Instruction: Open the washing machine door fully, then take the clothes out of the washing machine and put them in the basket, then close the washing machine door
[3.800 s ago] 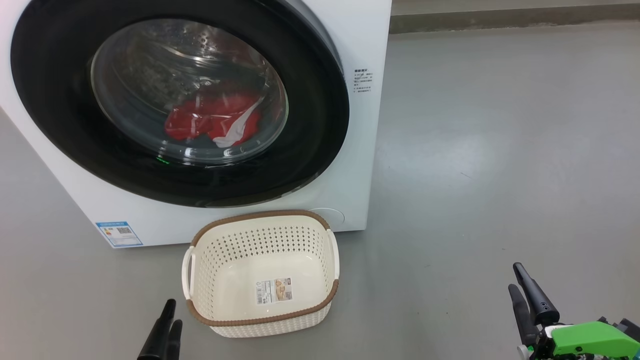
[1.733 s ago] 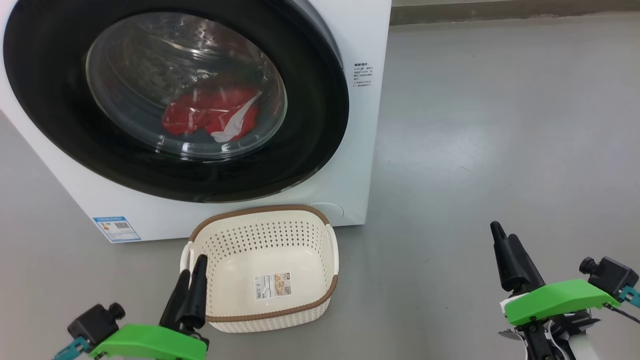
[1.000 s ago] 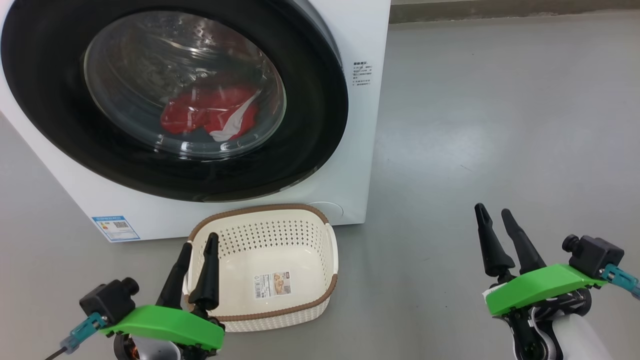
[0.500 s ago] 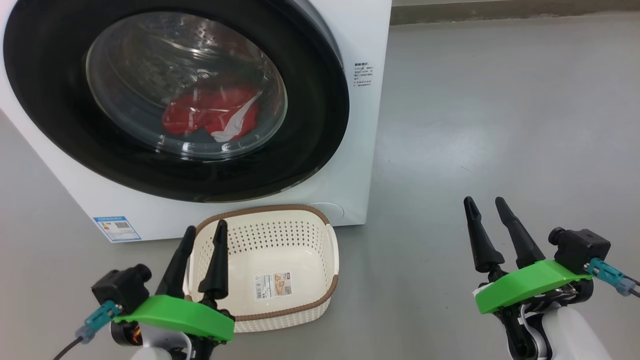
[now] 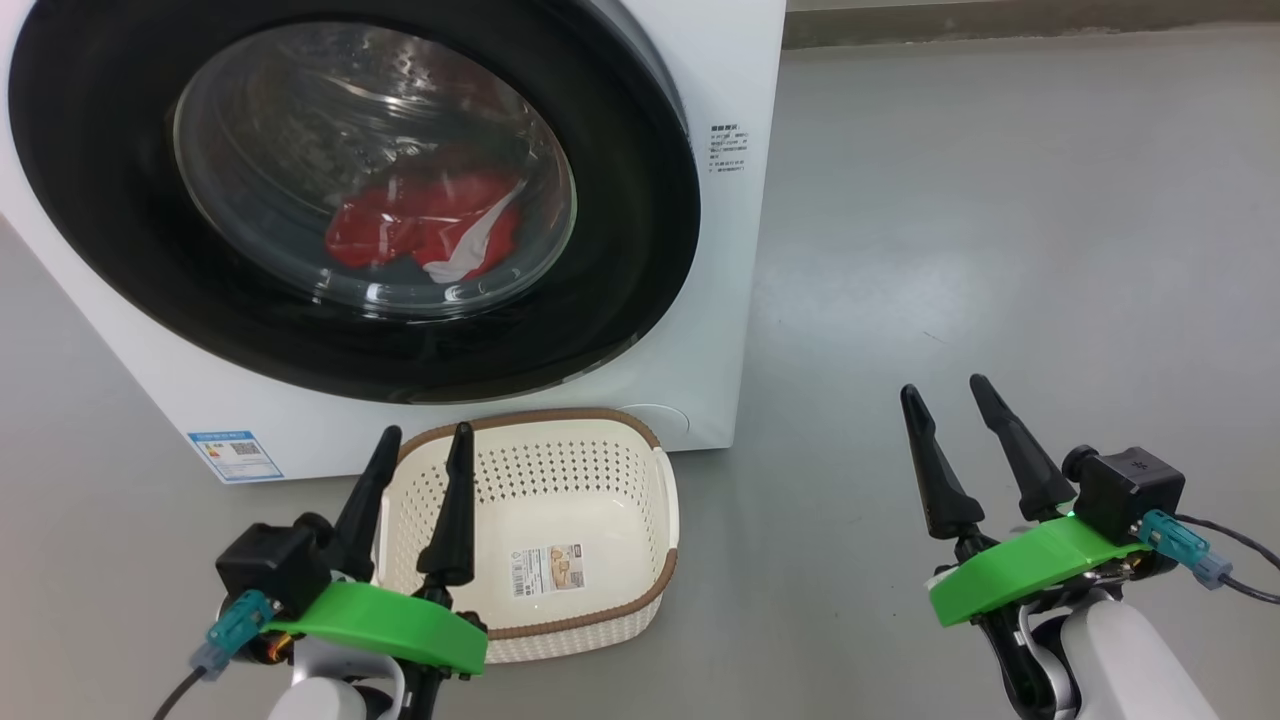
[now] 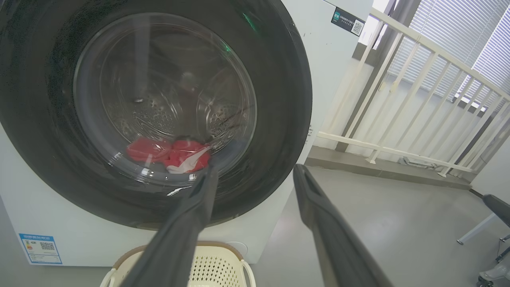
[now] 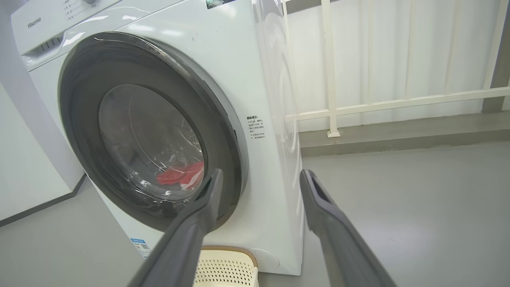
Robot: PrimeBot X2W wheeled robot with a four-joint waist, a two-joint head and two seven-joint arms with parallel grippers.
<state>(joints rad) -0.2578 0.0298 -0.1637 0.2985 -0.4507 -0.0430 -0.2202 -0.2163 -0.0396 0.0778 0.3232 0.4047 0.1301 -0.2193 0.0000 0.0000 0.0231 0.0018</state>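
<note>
Red clothes (image 5: 420,230) lie behind the shut washing machine door (image 5: 120,230) — my left claw (image 5: 428,432), by the basket (image 5: 545,422), and right claw (image 5: 943,388) both gape wide, empty.

Left claw (image 5: 426,430), right claw (image 5: 942,386): tapered black fingers (image 5: 450,520), green plates (image 5: 385,620), black cameras (image 5: 272,565) (teal plugs (image 5: 232,620)).

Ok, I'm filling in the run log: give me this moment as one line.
door: shut | clothes: inside | basket: empty | left gripper: open, empty | right gripper: open, empty
</note>
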